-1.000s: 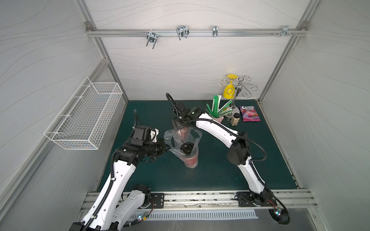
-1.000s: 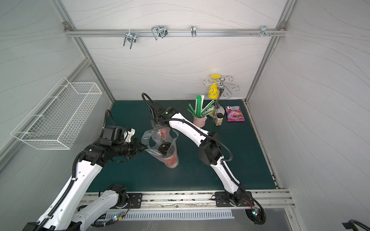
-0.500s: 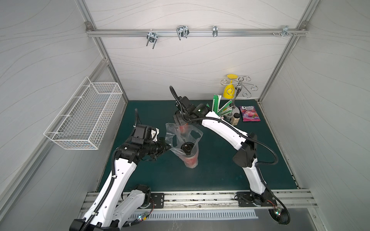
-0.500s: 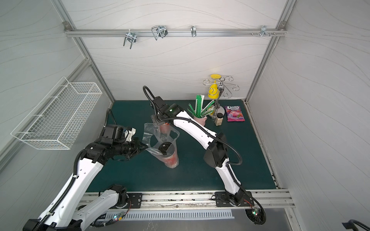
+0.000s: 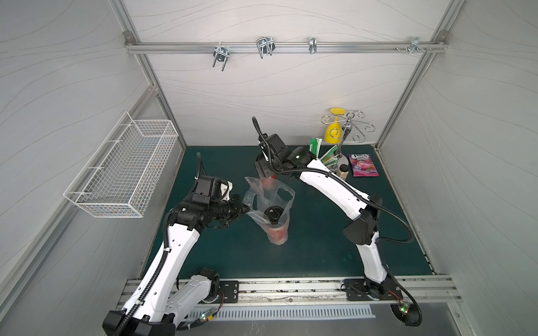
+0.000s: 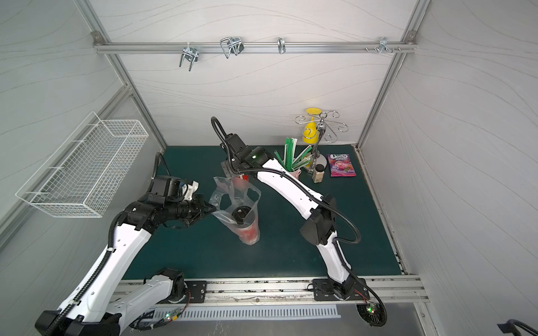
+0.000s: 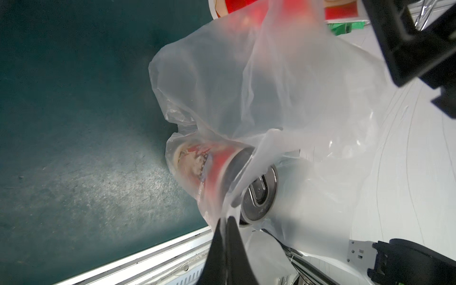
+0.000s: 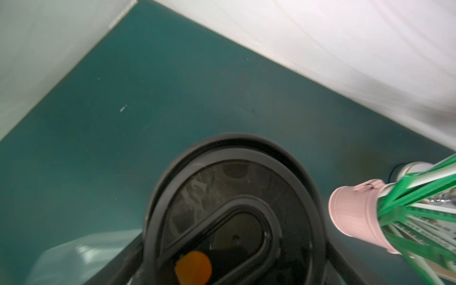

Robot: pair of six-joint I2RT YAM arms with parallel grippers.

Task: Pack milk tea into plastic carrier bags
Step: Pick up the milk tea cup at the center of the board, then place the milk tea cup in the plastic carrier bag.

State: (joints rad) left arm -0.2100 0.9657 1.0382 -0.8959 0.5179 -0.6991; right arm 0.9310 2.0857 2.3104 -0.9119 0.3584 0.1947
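Observation:
A crinkled clear plastic carrier bag (image 5: 263, 193) (image 6: 230, 190) stands mid-table with its mouth up. One milk tea cup (image 5: 273, 215) (image 6: 242, 214) (image 7: 214, 170), red with a black lid, stands upright inside it. My left gripper (image 5: 247, 207) (image 6: 214, 207) (image 7: 223, 222) is shut on the bag's near-left rim. My right gripper (image 5: 266, 172) (image 6: 234, 172) (image 8: 234, 259) is shut on a second milk tea cup (image 5: 268, 182) (image 6: 239, 181) (image 7: 234, 5) (image 8: 234, 209). It holds that cup upright just behind the bag's far rim; the bag partly hides the cup's lower part.
At the back right stand a pink mug of green straws (image 5: 323, 154) (image 6: 294, 172) (image 8: 355, 214), a small tan bottle (image 5: 343, 172) (image 6: 318, 174), a metal hook stand with a yellow cup (image 5: 346, 131) and a purple snack packet (image 5: 364, 165). A wire basket (image 5: 125, 171) hangs on the left wall.
The right arm's elbow has swung to the right while its gripper stays with the cup by the bag's far rim. The bag's far rim has risen. The left gripper has moved slightly up and toward the back.

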